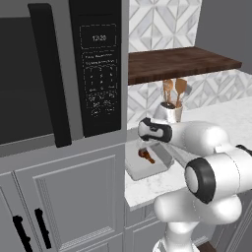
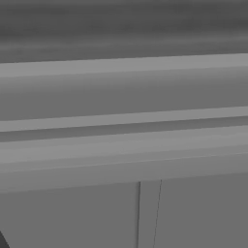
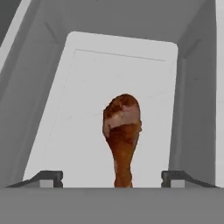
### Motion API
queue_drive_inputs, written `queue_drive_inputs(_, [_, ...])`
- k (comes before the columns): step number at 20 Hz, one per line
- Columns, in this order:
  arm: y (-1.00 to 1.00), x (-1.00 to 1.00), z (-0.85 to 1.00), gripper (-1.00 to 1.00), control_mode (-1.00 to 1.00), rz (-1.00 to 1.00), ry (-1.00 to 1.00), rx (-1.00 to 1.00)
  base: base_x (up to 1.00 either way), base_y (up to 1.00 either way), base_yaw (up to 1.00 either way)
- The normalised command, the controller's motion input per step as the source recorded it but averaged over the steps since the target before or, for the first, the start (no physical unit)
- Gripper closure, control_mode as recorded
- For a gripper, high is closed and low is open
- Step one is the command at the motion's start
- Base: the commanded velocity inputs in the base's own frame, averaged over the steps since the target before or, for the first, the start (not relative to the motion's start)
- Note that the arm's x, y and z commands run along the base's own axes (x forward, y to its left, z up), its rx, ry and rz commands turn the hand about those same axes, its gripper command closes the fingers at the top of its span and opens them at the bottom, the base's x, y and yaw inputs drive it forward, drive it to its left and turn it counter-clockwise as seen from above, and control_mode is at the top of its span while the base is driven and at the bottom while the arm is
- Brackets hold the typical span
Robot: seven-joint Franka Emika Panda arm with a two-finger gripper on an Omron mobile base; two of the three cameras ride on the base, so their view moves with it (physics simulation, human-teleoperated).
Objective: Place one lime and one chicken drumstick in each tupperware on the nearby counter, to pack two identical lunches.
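Observation:
A reddish-brown chicken drumstick (image 3: 122,127) lies in a light-grey tupperware (image 3: 87,87), thick end away from the hand and thin bone end toward it. My gripper (image 3: 113,177) hangs just above it, open, its two dark fingertips (image 3: 46,177) set wide on either side of the bone end and touching nothing. From the left base view the gripper (image 1: 143,144) sits over the drumstick (image 1: 146,156) in the tupperware (image 1: 147,173) at the left end of the counter (image 1: 226,118). The lime is out of view.
A tall grey unit with a dark oven panel (image 1: 98,64) stands hard against the tray's left side. A beige utensil cup (image 1: 170,112) stands behind the tray, under a dark wooden shelf (image 1: 182,61). Grey panelling (image 2: 124,97) is close before the right base camera.

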Motion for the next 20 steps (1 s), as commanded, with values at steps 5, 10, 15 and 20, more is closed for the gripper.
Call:
queue_drive_inputs(5, [-0.15, -0.81, 0.73, -1.00, -1.00, 0.00, -0.23, 0.00, 0.00, 0.00, 0.00])
queue_drive_inputs(10, [-0.31, -1.00, 0.54, -1.00, -1.00, 0.00, -0.28, 0.00, 0.00, 0.00, 0.00])
queue_drive_inputs(15, [-0.34, -1.00, 0.48, -1.00, -1.00, -0.06, -0.23, 0.00, 0.00, 0.00, 0.00])
queue_drive_inputs(20, [-0.10, -0.98, 0.53, -1.00, -1.00, -0.11, -0.22, 0.00, 0.00, 0.00, 0.00])
